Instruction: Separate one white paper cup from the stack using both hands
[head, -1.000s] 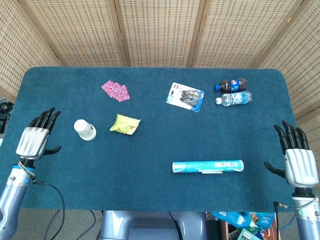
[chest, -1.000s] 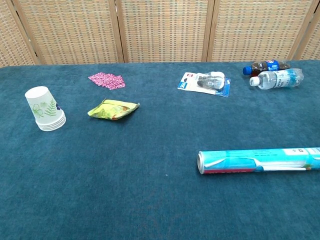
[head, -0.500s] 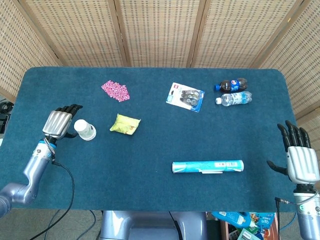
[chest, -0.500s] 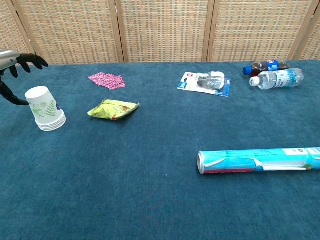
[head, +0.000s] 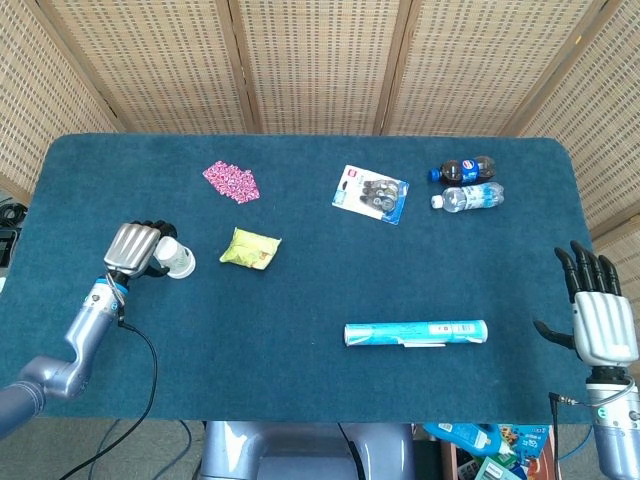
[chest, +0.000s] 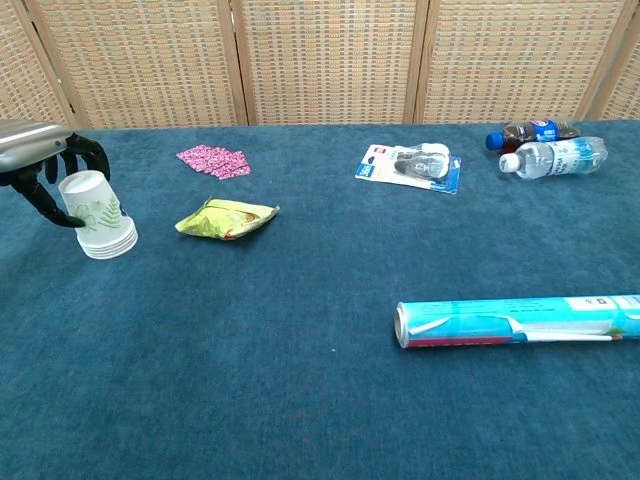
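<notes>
Left hand (head: 137, 249) reaches in from the surface's (head: 300, 310) left edge, fingers (chest: 92, 152) curled around the top of the upside-down cup stack (chest: 100, 215), thumb on its near side. Grip not confirmed. Right hand (head: 600, 316) hovers at the right edge, palm down, fingers spread, holding nothing. Cups carry a green leaf print; no writing readable.

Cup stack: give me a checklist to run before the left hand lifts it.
1. Left hand at the cup stack: ok, fingers curl around its upper part.
2. Firm grip: cannot tell, contact is not clearly visible.
3. Stack upright, upside down on the table: ok.
4. Snack packet apart from the stack: ok.
5. Right hand ready to help: not ok, it sits open at the right table edge.
</notes>
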